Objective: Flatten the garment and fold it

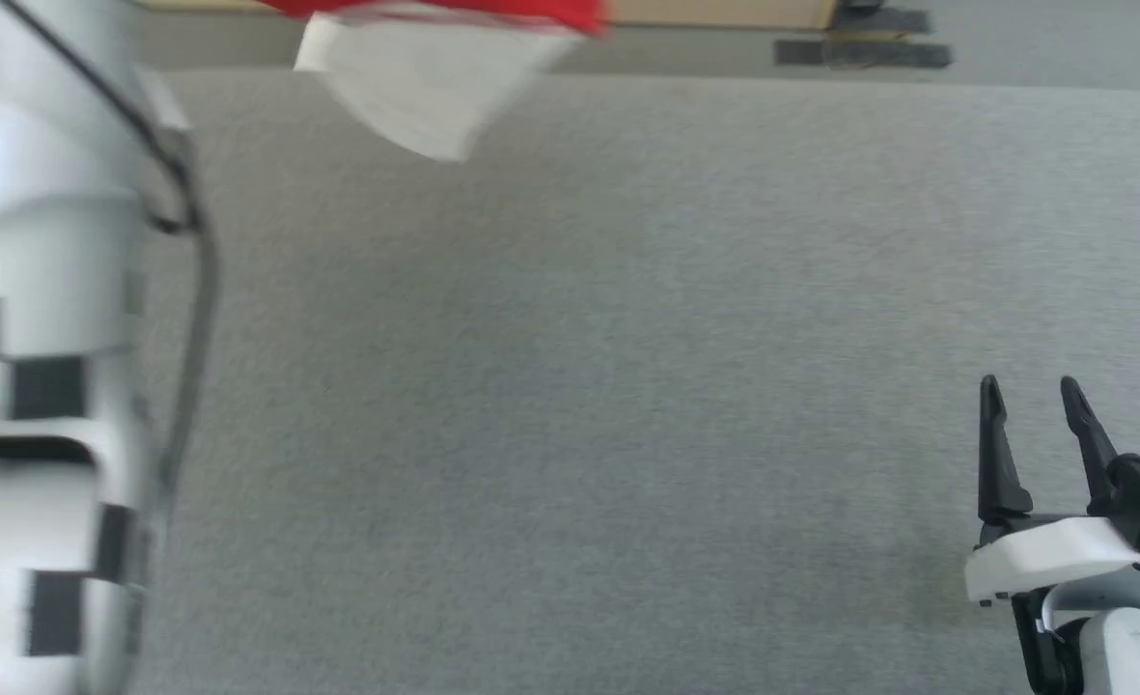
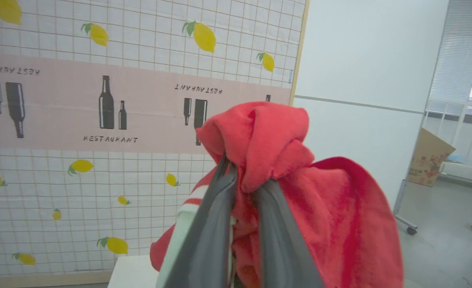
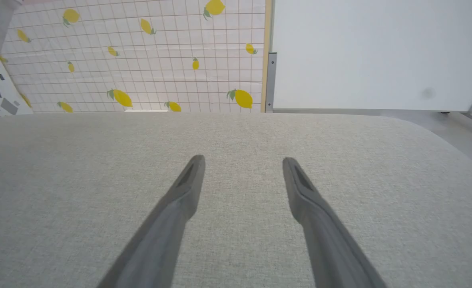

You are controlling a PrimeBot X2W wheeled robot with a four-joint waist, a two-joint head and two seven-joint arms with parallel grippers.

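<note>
Grey fabric surface point(image 1: 570, 386), left pincer point(image 2: 241, 176) clamped on garment point(image 2: 331, 208) (red, bunched), right pincer point(image 1: 1030, 386) spread apart.

The garment point(image 2: 339, 224) is soft red cloth, matt, with a faintly napped surface, and the table point(image 1: 570, 386) carries a grey woven fabric cover, matt and finely grained. The right gripper point(image 3: 242, 159) is dark, smooth and matt, plastic by its look; the left forearm point(image 1: 39, 193) is a pale hard shell with a slight sheen. The box point(image 2: 427, 160) is printed brown cardboard, matt.
</note>
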